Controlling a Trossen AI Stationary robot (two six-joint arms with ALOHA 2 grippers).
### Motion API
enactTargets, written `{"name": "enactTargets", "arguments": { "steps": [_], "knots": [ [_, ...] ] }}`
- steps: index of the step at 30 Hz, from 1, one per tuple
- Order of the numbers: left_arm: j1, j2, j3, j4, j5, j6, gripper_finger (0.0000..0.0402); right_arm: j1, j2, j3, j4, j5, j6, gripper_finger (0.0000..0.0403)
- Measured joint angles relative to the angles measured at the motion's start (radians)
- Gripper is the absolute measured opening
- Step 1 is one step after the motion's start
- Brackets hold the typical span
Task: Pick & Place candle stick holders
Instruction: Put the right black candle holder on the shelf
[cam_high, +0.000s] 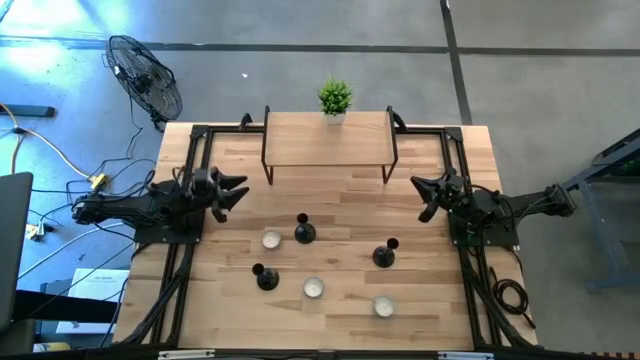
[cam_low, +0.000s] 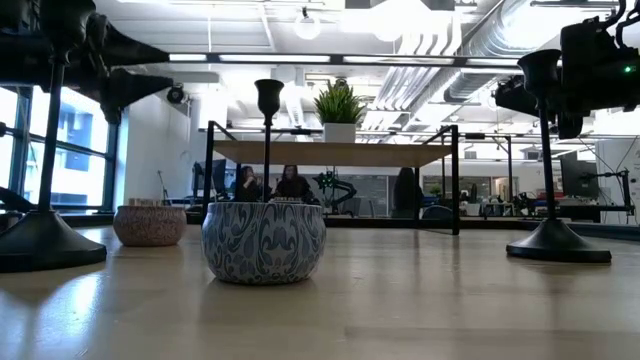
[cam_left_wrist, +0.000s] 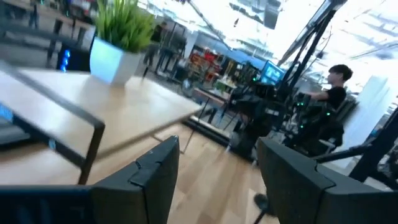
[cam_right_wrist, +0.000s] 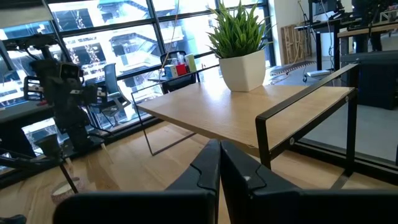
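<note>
- Three small black candlesticks with round flared bases stand upright on the pale wooden table (cam_high: 230, 330), well apart from each other: one near the middle (cam_high: 304, 231), one toward the right side (cam_high: 385, 254), one nearer the front left (cam_high: 266, 276).
- Three short round tealight candles sit among them — one just left of the middle candlestick (cam_high: 271, 240), one front-centre (cam_high: 314, 288), one front-right (cam_high: 384, 306).
- The left gripper (cam_high: 236, 193) hangs above the table's left edge, its two dark fingers (cam_left_wrist: 155, 180) about half open with nothing between them.
- The right gripper (cam_high: 427, 196) hangs above the right edge, its jaws pressed together and empty.
- A low wooden shelf on a black metal frame (cam_high: 326, 139) stands at the table's back, carrying a small green potted plant (cam_high: 334, 98) at its rear edge.
- Neither gripper touches any candlestick.
</note>
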Motion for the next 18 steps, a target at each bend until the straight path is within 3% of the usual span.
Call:
{"name": "enactTargets", "arguments": {
  "steps": [7, 13, 18],
  "knots": [
    [0.0, 0.0, 0.035, 0.001, -0.006, 0.004, 0.0213, 0.0, 0.0, 0.0, 0.074, 0.002, -0.001, 0.0005],
    [0.0, 0.0, 0.039, 0.0, -0.006, 0.004, 0.0213, 0.0, 0.0, 0.0, 0.114, -0.002, 0.098, 0.0005],
    [0.0, 0.0, 0.039, -0.004, -0.085, 0.004, 0.0213, 0.0, 0.0, 0.0, 0.123, 0.039, 0.132, 0.0005]
  ]
}}
